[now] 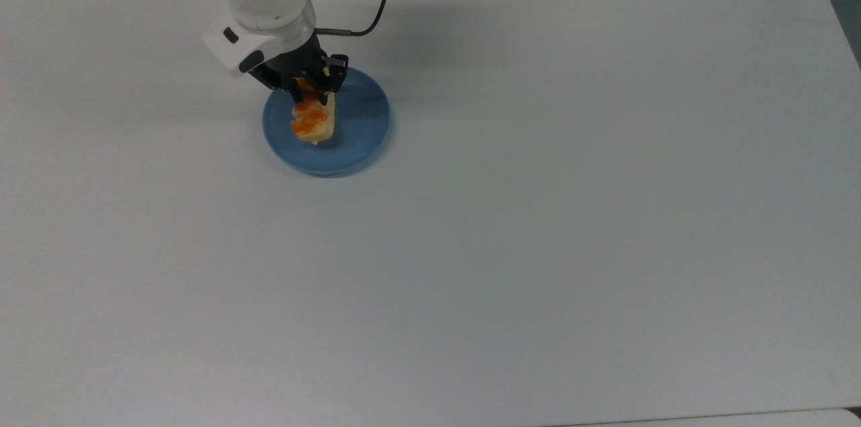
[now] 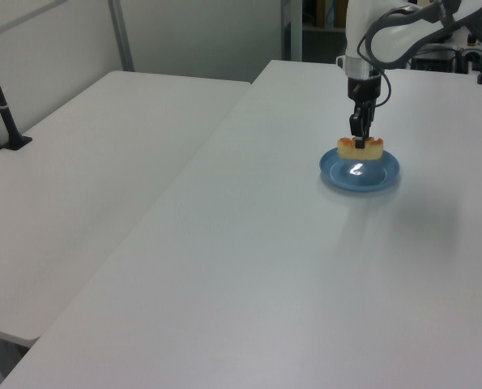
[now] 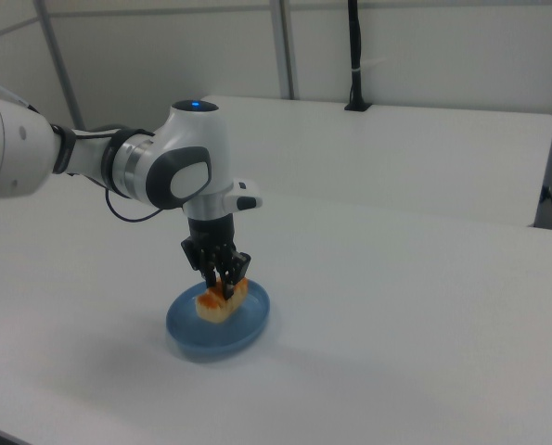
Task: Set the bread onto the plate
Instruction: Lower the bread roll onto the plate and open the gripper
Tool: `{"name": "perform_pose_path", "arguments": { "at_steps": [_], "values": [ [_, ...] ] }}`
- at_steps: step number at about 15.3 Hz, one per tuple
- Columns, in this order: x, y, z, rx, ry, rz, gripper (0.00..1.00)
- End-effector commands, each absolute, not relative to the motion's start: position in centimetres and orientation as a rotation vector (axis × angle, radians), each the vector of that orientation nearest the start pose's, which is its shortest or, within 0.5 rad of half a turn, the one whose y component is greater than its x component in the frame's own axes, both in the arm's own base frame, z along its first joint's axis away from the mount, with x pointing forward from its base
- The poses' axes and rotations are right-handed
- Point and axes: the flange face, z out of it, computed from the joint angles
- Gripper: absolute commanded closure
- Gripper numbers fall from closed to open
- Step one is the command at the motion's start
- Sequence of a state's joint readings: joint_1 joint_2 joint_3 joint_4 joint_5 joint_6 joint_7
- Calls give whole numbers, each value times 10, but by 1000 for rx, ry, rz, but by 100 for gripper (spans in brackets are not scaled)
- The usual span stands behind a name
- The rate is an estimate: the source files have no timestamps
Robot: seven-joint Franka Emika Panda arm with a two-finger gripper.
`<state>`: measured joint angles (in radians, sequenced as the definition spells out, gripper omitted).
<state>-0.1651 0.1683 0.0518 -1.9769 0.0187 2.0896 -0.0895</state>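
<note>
I find the gripper pinching the bread low over the middle of the plate, contact unconfirmed; transport looks complete, with release and withdrawal outstanding.

A robotics lab: plain white worktop, a second white table beside it, bare partition walls, a clamped black pole, and cabled equipment at the far edge.

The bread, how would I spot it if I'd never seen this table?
Find the white table, then the round blue plate on it. Over the plate, the black gripper pinches the bread: a small pale-yellow roll with orange-brown ridges, the table's one warm-coloured thing.
</note>
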Motion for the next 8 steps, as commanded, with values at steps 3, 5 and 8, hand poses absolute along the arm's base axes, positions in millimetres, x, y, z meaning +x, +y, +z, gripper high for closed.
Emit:
{"name": "perform_pose_path", "arguments": {
  "at_steps": [3,5,8],
  "values": [
    [582,-57,356,-3125,105,83,5],
    [583,-59,357,-3125,113,80,0],
    [583,-63,362,-3126,125,68,0]
  ]
}}
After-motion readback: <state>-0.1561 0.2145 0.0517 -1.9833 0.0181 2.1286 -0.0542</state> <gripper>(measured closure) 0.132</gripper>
